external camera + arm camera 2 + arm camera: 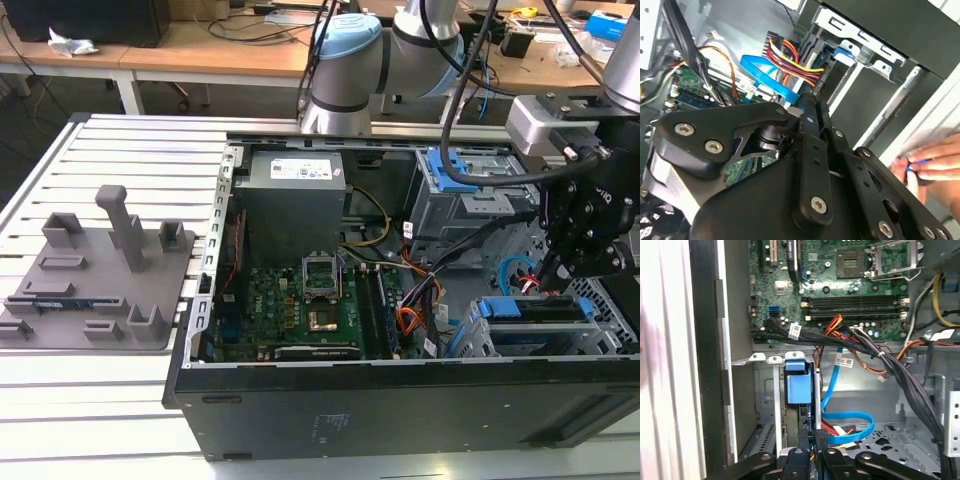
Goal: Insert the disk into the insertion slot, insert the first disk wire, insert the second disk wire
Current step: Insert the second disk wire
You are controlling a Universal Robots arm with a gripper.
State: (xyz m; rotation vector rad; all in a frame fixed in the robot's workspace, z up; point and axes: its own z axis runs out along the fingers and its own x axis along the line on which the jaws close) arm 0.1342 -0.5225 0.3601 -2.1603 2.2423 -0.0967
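Observation:
The disk, in its bright blue carrier, sits inside the grey perforated insertion slot at the case's lower corner on the exterior view's right. In the first wrist view the disk stands edge-on in the slot. My gripper hangs just above the disk's rear edge. Its fingertips are pressed together on a black wire connector. A flat blue wire and a red-yellow-black wire bundle both run to that spot. In the second wrist view my gripper meets the blue wire's end.
The open computer case holds the motherboard, a power supply and a larger grey cage with a blue latch. A thick black cable bundle crosses near the slot. A grey fixture lies outside. A hand rests beside the case.

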